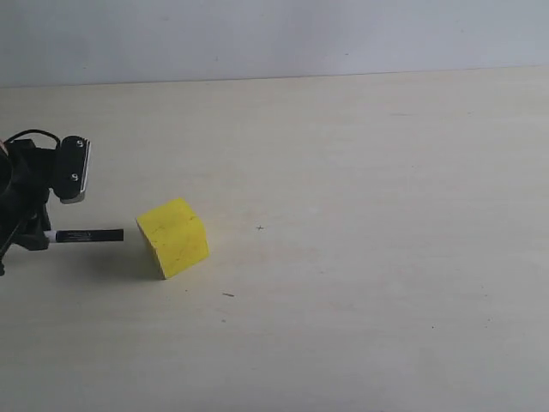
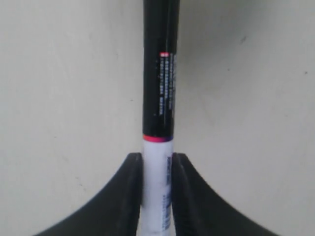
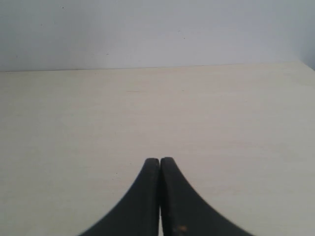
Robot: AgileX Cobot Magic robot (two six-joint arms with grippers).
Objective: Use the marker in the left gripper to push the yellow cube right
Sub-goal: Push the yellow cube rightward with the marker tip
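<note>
Approach looks to be the step in hand. The slim marker [image 1: 86, 235], with its white printed barrel and black end, lies level and low over the table, pointing at the solid, matte, bright yellow cube [image 1: 174, 238]. Its tip is just beside the cube's left face, with a thin strip of tabletop showing between them, so I judge there is no contact yet. The bulky black left gripper [image 1: 34, 239] pinches the marker by the white barrel; in the left wrist view its two fingers [image 2: 130, 187] press on either side and the black part runs out ahead.

The yellow cube sits on the left part of the table, turned so that a vertical edge faces the exterior camera. The next move calls for a steady sweep to the right, with the tip low and aimed near the middle of the face. On a turned block an off-centre push would likely spin it rather than slide it, and a marker held by one end may swing in the grip.

The black right gripper [image 3: 160, 162] hovers over the table with its fingers pressed together, holding nothing.

The pale, cream, wood-grained table [image 1: 369, 257] is flat and matte with a few tiny dark specks. A plain whitish wall [image 1: 274, 34] stands behind it.
</note>
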